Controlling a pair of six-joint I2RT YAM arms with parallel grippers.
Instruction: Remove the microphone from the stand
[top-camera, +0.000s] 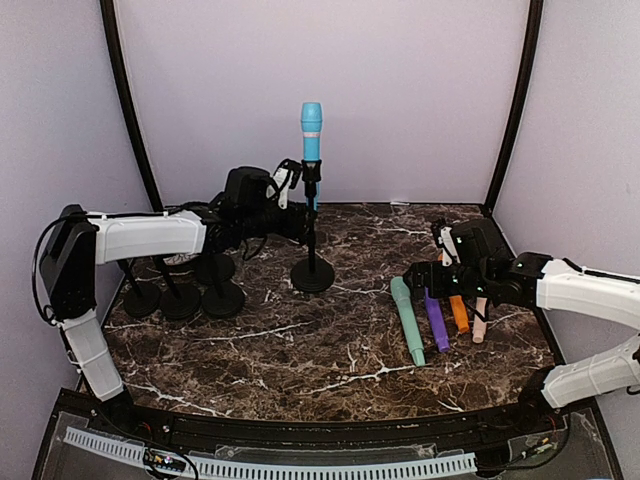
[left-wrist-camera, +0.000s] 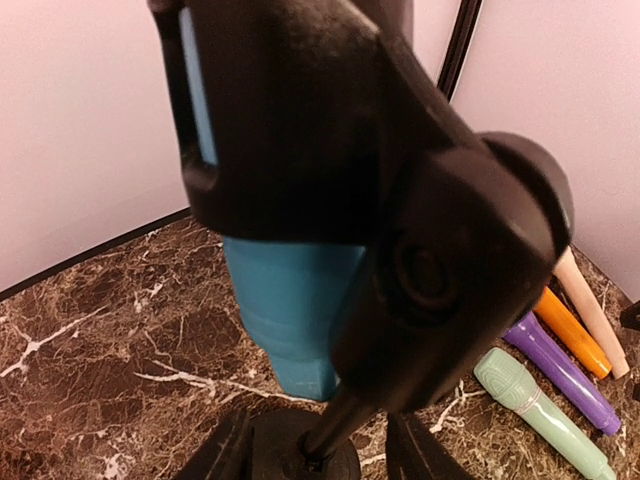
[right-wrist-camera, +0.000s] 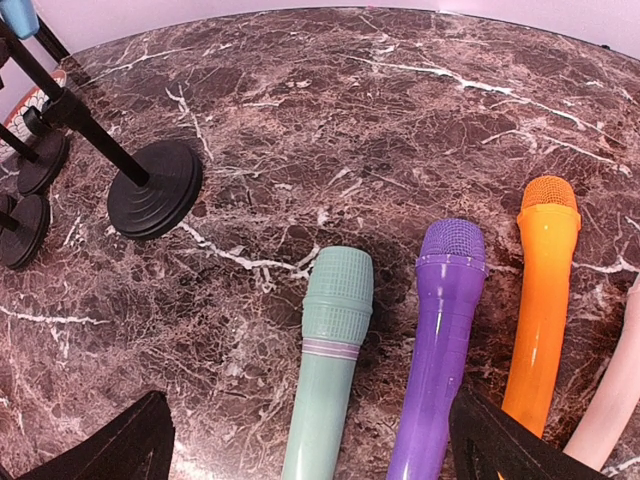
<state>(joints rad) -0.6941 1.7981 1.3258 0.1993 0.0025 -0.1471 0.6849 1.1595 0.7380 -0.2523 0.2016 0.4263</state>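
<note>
Left gripper (left-wrist-camera: 320, 452), jaws spread and empty, flanks the blue microphone (top-camera: 311, 130) held upright in its stand (top-camera: 313, 272) at mid-table. Contact apparently not made. Surest method: close squarely on the handle, then lift straight up.

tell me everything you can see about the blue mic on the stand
The blue microphone looks like smooth plastic: a light blue rounded head, a paler band under it, and a teal-blue body tapering downward. It stands upright, head up, at the back middle of the marble table, held in the black clip of the stand. The clip wraps its lower body, and the blunt bottom end pokes out underneath. Nothing but the clip appears to touch it. It has not yet been removed.
</note>
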